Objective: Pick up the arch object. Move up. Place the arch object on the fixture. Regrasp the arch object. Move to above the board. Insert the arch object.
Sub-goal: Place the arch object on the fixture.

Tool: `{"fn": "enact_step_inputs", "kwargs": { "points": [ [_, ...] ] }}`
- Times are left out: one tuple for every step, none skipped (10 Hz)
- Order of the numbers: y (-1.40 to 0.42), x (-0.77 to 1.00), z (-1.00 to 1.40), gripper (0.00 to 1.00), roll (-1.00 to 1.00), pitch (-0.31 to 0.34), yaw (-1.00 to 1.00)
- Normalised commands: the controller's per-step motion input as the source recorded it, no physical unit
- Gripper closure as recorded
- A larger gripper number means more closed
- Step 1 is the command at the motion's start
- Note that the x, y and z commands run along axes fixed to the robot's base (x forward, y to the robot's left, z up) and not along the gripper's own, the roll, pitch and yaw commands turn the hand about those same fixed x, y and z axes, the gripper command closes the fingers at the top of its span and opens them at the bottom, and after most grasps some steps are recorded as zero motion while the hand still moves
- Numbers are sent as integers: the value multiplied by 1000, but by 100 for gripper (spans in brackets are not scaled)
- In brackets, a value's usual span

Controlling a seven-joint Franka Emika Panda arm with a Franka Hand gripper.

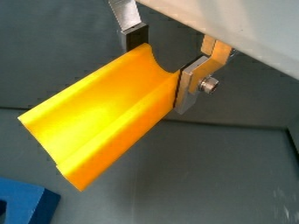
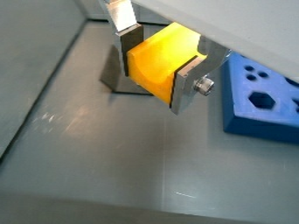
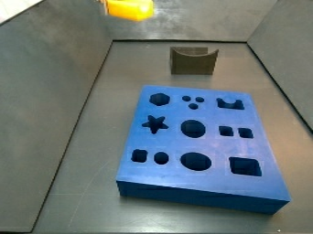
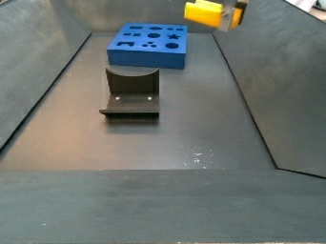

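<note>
1. Progress: the arch object (image 1: 100, 122) is clamped between the 2 fingers of the gripper (image 2: 160, 64) and hangs high above the floor in both side views, so I judge the pick-up and the move up done.
2. Left to do: placing on the fixture (image 3: 192, 60), regrasping, moving above the board (image 3: 196, 142), and inserting; the fixture's notch is bare and the board's arch cut-out looks unfilled.
3. Tool state: the silver plates press on opposite faces of the yellow piece, with the jaws closed on it.
4. Relative to the tool: the arch object sits between the pads and juts past the fingertips; fixture and board lie well below, apart from the gripper.
</note>
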Motion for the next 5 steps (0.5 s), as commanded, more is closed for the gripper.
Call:
{"fn": "enact_step_inputs", "kwargs": {
  "points": [
    [84, 1000, -197, 100, -28, -58, -1000],
    [79, 1000, -181, 100, -33, -56, -1000],
    [77, 1000, -177, 100, -37, -57, -1000],
    [74, 1000, -167, 100, -44, -58, -1000],
    [72, 1000, -159, 100, -51, -59, -1000]
  ]
}}
